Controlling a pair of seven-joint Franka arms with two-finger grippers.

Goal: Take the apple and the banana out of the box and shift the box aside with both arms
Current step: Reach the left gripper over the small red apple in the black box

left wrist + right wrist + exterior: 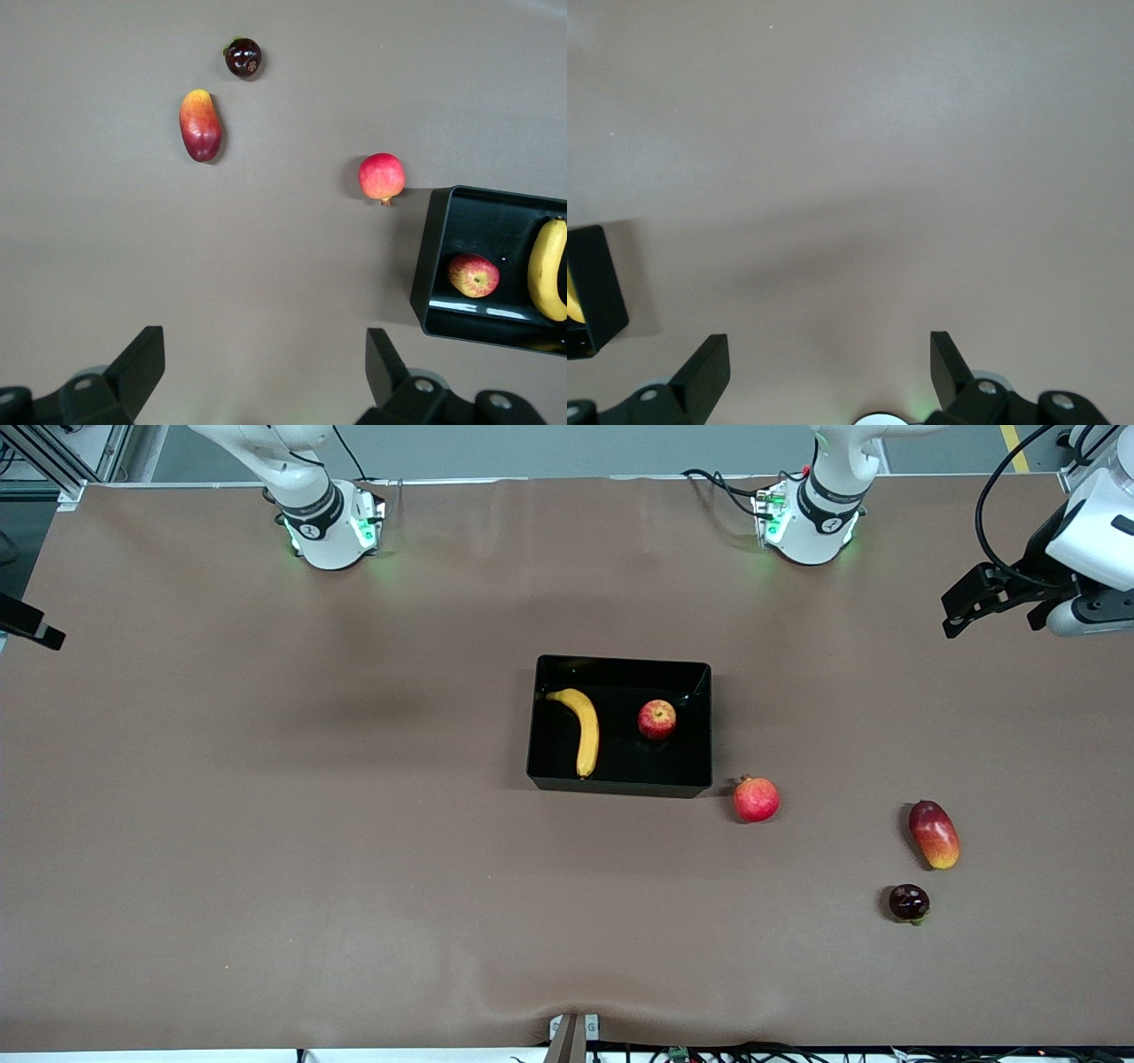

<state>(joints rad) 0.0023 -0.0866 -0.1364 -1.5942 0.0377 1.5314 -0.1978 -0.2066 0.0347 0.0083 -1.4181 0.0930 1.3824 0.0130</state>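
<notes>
The glossy black box (620,785) stands mid-table. The yellow banana (580,731) and the small red apple (656,719) lie inside it, apart from each other. My left gripper (953,613) is open and empty, up in the air over the left arm's end of the table. The left wrist view shows its spread fingers (133,367) over bare table, with the box (430,266), apple (473,275) and banana (547,270) off to one side. My right gripper (34,627) is open and empty at the right arm's end; its wrist view (828,363) shows a box corner (594,297).
A red pomegranate (756,799) lies just outside the box's corner nearest the front camera, toward the left arm's end. An oval red-yellow mango (934,833) and a small dark round fruit (909,902) lie farther toward that end. The table top is brown and smooth.
</notes>
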